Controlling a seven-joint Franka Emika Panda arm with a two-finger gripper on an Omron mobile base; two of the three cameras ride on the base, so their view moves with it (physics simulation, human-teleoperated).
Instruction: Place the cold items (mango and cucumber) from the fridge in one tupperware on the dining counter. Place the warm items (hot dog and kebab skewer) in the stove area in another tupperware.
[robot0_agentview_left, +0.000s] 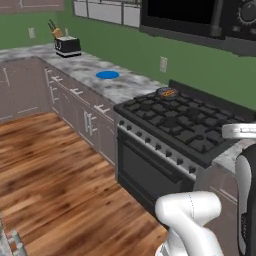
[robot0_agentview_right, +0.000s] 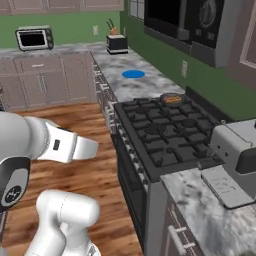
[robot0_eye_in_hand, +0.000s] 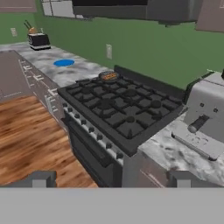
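The stove area is a black gas range (robot0_agentview_left: 180, 125) (robot0_agentview_right: 160, 135) (robot0_eye_in_hand: 118, 109) set in grey marbled worktop. At its far left corner sits a shallow grey tupperware (robot0_agentview_left: 167, 93) (robot0_agentview_right: 172, 99) (robot0_eye_in_hand: 109, 76) holding the reddish-orange hot dog (robot0_agentview_left: 168, 92) (robot0_agentview_right: 173, 98) (robot0_eye_in_hand: 109, 75). I cannot make out a kebab skewer beside it. My gripper (robot0_eye_in_hand: 113, 181) hangs well in front of the range, open, with nothing between its fingers. The mango, cucumber, fridge and dining counter are out of view.
A flat blue plate (robot0_agentview_left: 107, 75) (robot0_agentview_right: 133, 74) (robot0_eye_in_hand: 64, 63) lies on the worktop left of the range, with a toaster (robot0_agentview_left: 67, 46) (robot0_agentview_right: 117, 44) further along. A grey coffee machine (robot0_agentview_right: 235, 155) (robot0_eye_in_hand: 208, 118) stands right of the range. Wooden floor lies open to the left.
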